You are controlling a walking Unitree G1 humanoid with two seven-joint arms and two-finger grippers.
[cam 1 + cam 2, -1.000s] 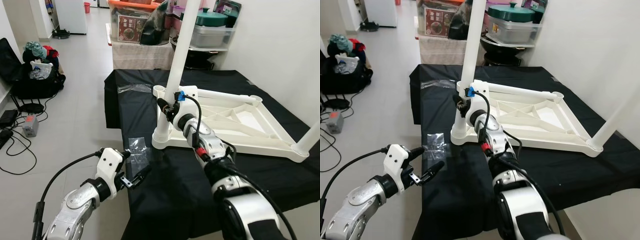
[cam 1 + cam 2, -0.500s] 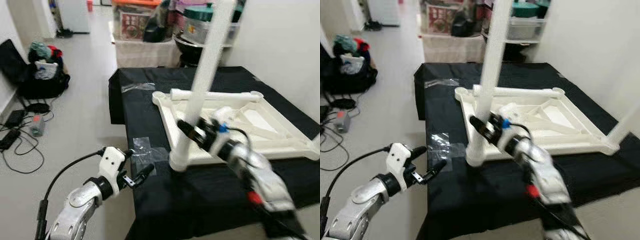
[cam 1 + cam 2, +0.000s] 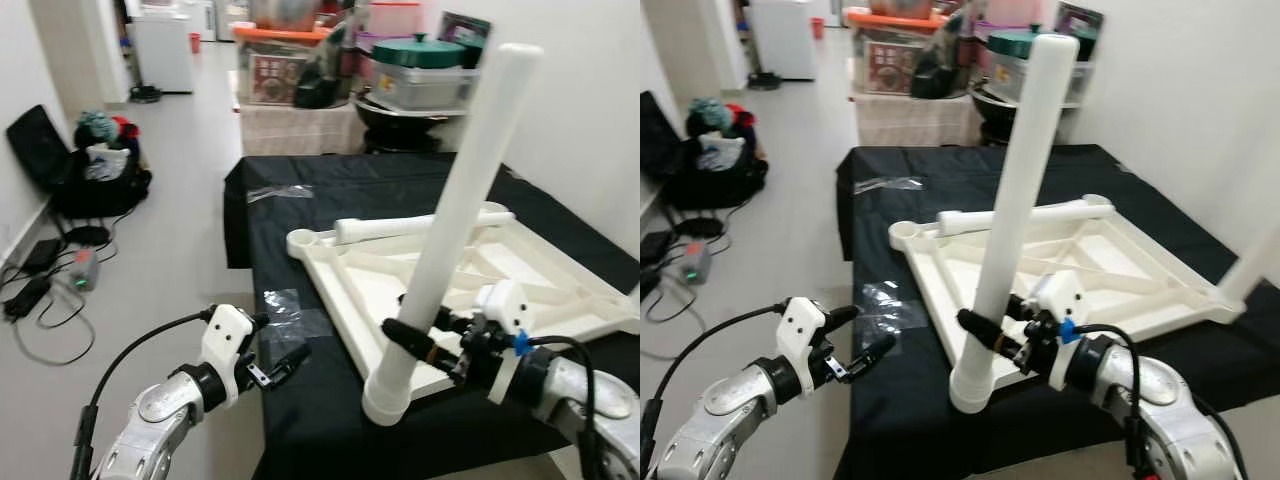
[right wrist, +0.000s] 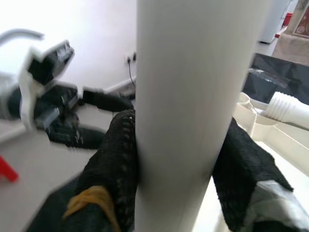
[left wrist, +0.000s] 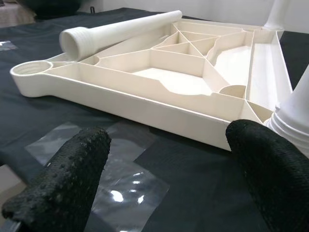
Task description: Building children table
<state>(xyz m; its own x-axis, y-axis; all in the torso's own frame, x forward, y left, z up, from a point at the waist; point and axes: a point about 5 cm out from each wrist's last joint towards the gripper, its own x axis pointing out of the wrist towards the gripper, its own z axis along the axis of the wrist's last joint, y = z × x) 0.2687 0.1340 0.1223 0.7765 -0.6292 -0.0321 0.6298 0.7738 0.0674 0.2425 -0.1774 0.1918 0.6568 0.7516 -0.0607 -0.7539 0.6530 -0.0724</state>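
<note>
Black cloth covers the low surface (image 3: 330, 190) in a pale-floored room, with a white wall on the right and stacked storage bins and a green-lidded pot at the far end. On the floor at the far left sits a dark bag (image 3: 85, 175) with cables trailing from it.

Lying upside down on the cloth is the white plastic tabletop (image 3: 520, 270), its ribbed underside facing up and an open round socket (image 3: 302, 240) at its far left corner. One loose table leg (image 3: 410, 226) rests across the far edge of that tabletop. A second, upright table leg (image 3: 455, 215) stands tilted in the near corner socket, its flared base at the near edge of the tabletop.

The right claw (image 3: 428, 338) comes in from the near right and is clamped around the lower part of the upright leg, one black finger (image 4: 116, 159) on each side of it.

The left claw (image 3: 275, 345) hangs off the near left edge of the surface with its fingers (image 5: 72, 179) spread apart, holding nothing. Just beyond it a clear plastic bag (image 3: 290, 310) lies flat on the cloth, beside the tabletop's left side.
</note>
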